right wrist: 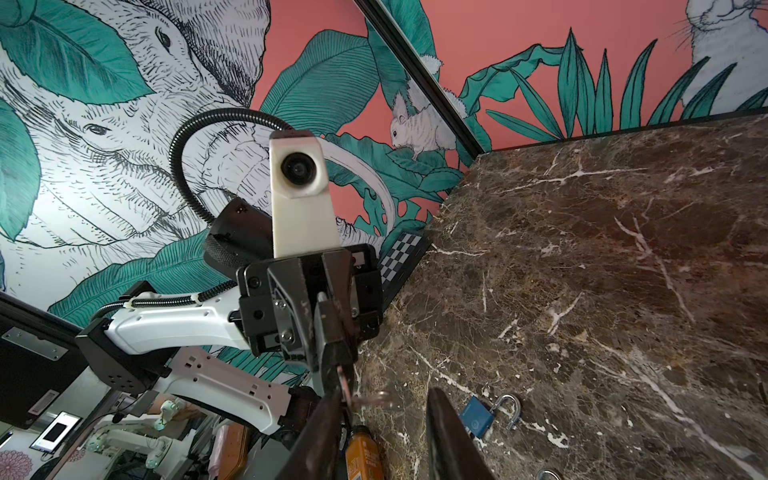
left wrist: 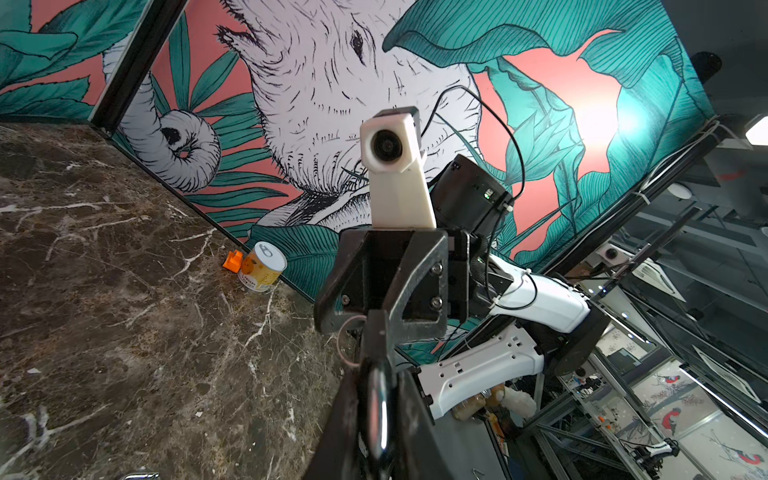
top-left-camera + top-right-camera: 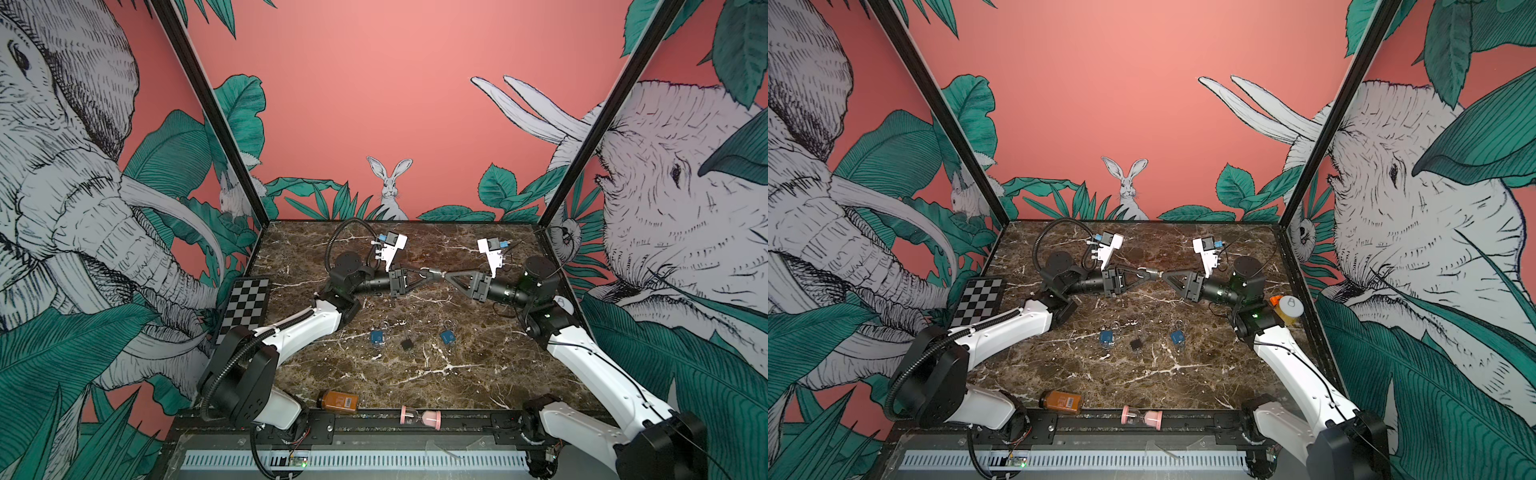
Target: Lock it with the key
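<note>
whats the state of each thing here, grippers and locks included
left gripper: shut on held padlock
right gripper: open, key between its fingers
held padlock: off the table, locked or not unclear
blue padlock: on the table, shackle open
bottle: on its side
hourglass: on its side
can: upright

A robotics lab is showing — printed jungle panels (image 3: pixel 395 83) are boxing in a marble tabletop (image 3: pixel 478 365); a checkerboard target (image 3: pixel 245 307) is lying at its edge; more robot arms (image 1: pixel 124 440) are standing outside.
</note>
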`<state>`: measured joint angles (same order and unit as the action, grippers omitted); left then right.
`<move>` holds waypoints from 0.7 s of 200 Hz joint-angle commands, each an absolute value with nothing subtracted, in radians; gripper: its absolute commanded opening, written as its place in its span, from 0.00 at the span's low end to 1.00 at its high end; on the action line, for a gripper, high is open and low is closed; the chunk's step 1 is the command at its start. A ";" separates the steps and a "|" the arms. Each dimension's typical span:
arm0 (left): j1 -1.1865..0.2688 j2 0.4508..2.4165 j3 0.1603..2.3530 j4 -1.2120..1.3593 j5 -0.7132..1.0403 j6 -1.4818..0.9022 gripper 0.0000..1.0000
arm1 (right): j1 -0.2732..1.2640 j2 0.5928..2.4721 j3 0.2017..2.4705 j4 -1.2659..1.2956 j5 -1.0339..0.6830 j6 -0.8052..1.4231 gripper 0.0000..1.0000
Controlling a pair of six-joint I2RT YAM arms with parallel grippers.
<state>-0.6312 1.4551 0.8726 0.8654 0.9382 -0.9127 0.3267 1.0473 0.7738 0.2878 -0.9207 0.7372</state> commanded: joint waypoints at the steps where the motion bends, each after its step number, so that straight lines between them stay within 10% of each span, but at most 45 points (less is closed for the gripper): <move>1: -0.630 1.450 0.873 0.943 0.963 -0.933 0.00 | 0.327 1.031 0.767 0.377 -0.948 0.750 0.29; 140: -0.638 1.475 0.883 0.980 0.972 -0.976 0.00 | 0.333 1.056 0.766 0.387 -1.008 0.755 0.25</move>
